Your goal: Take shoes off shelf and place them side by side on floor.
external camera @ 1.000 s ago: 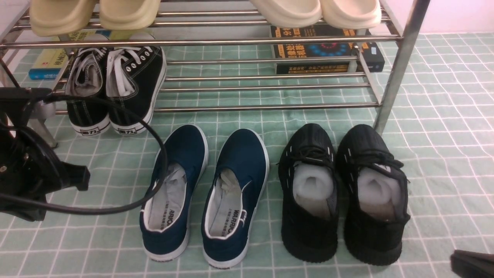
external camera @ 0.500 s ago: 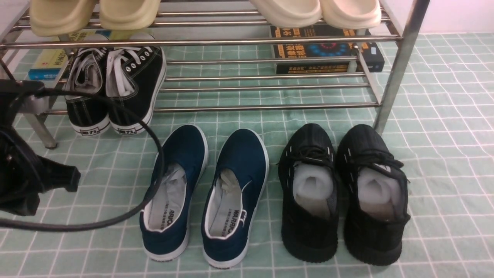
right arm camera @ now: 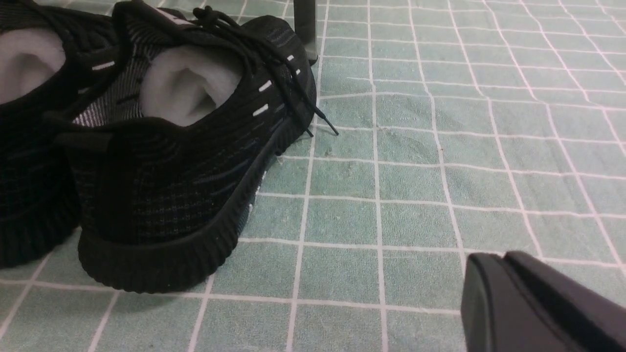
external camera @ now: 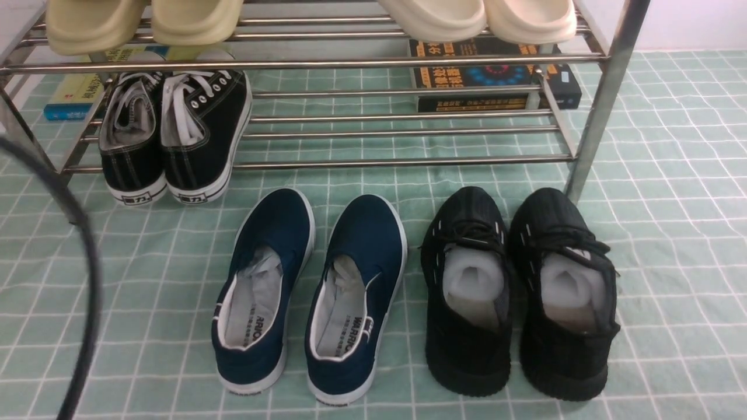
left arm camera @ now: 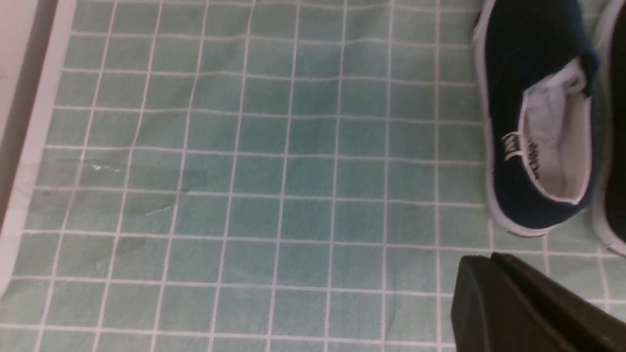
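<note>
in the front view neither arm shows; only a black cable arcs down that view's left edge. the left wrist view catches just one dark finger of the left tool at the frame's corner, with nothing held against it. the right wrist view likewise shows a single dark finger of the right tool. how far either tool's jaws are parted cannot be told.

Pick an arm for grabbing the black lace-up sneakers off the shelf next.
Left, probably. The lace-up sneakers sit at the left end of the shelf, and the left wrist camera sees the navy shoe; the right wrist camera faces the black knit sneakers.
</note>
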